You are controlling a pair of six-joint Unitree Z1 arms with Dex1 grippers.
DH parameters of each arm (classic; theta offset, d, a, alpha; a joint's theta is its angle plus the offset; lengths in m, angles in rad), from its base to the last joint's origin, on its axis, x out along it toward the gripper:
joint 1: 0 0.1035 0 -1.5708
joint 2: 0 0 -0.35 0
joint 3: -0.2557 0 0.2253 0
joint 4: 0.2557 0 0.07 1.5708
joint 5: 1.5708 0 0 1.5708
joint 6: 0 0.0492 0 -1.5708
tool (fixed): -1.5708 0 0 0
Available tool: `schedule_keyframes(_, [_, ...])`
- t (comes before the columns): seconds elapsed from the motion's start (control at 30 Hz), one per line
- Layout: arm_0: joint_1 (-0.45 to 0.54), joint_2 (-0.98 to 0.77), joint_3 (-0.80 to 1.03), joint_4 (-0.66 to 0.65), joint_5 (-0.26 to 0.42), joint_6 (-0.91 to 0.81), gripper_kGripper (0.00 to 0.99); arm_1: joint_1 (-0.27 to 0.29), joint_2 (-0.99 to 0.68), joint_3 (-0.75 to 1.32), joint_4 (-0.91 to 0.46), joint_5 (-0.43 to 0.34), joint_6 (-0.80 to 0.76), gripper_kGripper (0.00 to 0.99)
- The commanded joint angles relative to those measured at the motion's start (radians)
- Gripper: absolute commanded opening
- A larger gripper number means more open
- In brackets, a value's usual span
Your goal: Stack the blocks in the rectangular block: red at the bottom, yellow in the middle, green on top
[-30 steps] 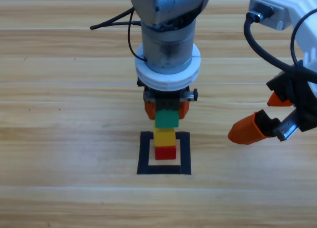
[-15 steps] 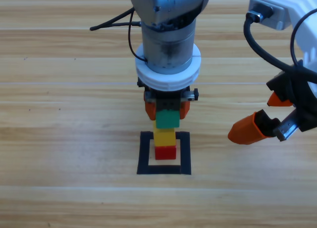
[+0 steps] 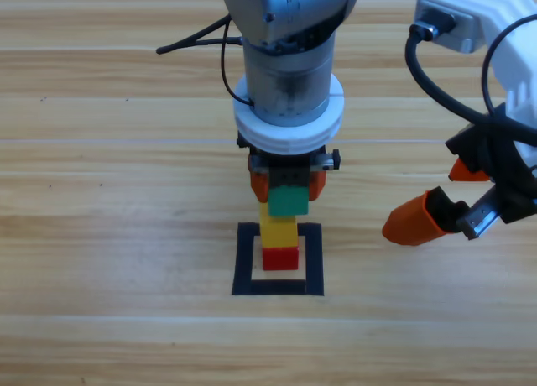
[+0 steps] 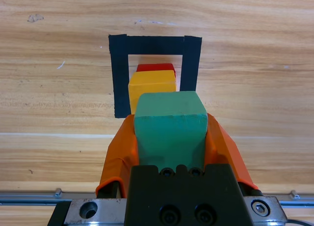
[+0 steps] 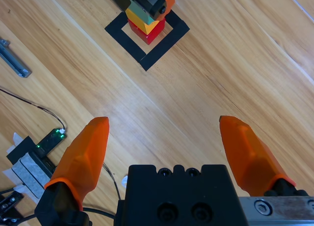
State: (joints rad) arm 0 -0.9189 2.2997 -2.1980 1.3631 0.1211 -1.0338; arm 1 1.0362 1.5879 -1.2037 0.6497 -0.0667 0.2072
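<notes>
Here the left gripper [image 4: 169,137] clamps the green cube [image 4: 170,127] between its fingers, just above the yellow cube [image 4: 151,86] and red cube [image 4: 156,67] stacked beyond inside the tape square [image 4: 117,78], probably to line it up. Well aside, the right gripper [image 5: 169,152] waits spread wide.

the high view looks down from above the desk [image 3: 101,235], slightly tilted, taking in both arms and the black tape rectangle [image 3: 278,271]. the left wrist view sits just behind the left hand [image 4: 170,137], close up, facing down along it at the same rectangle [image 4: 155,64]. the right wrist view looks from farther off, past the right hand [image 5: 171,152], over open desk to that rectangle [image 5: 147,32] near its top edge. all three views share the rectangle and the stack within it.
</notes>
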Motion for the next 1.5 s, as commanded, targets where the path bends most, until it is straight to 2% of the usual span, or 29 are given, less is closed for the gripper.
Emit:
schedule_keyframes(0.03, [0.026,0.06,0.02,-0.013,-0.011,0.011,0.0,-0.002,0.064,-0.008,0.019,0.01,-0.003,0.99])
schedule_keyframes(1.27, [0.043,0.026,0.06,-0.024,-0.011,0.018,0.002,-0.002,0.067,-0.011,0.019,0.028,-0.005,0.99])
schedule_keyframes(1.33, [0.043,0.024,0.054,-0.025,-0.011,0.02,0.06,-0.001,0.067,-0.011,0.019,0.028,-0.005,0.99])
schedule_keyframes(1.5, [0.032,0.014,0.026,-0.024,-0.011,0.021,0.304,-0.002,0.067,-0.011,0.021,0.028,-0.005,0.99])
